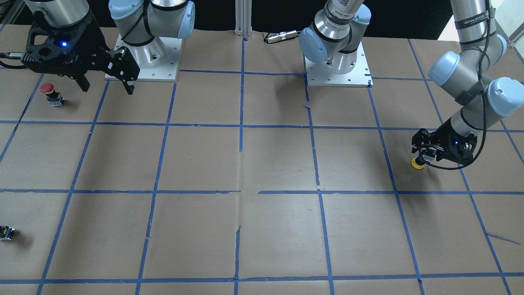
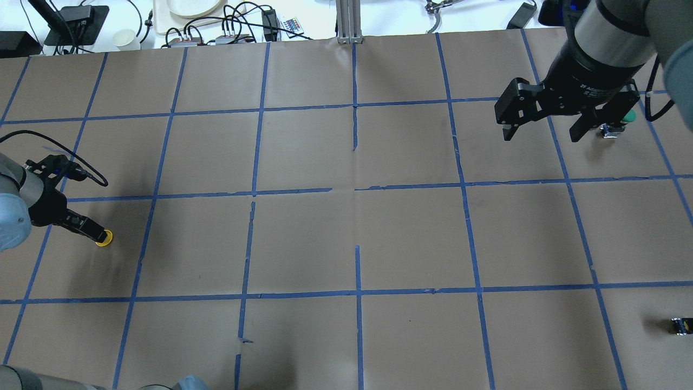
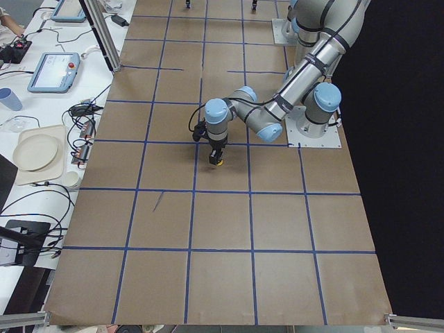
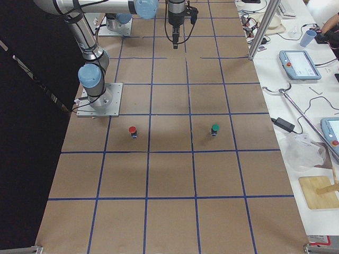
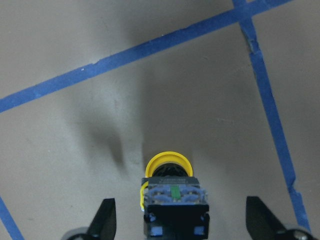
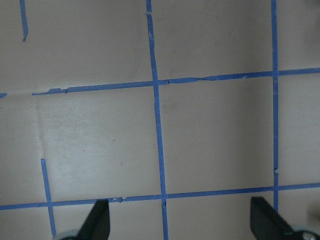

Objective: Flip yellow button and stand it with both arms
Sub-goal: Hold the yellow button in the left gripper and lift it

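Observation:
The yellow button sits on the brown paper at the table's left end; it also shows in the overhead view. In the left wrist view its yellow cap points away from the camera and its black-grey contact block faces the camera. My left gripper is low over it and open, with its fingers wide on either side of the block and not touching it. My right gripper is open and empty, high above the table's far right part; it also shows in the front view.
A red-capped button stands near the right arm's base. A green-capped button stands behind the right gripper. The small dark block at the overhead view's right edge is the red-capped button, its cap out of view. Blue tape lines grid the brown paper.

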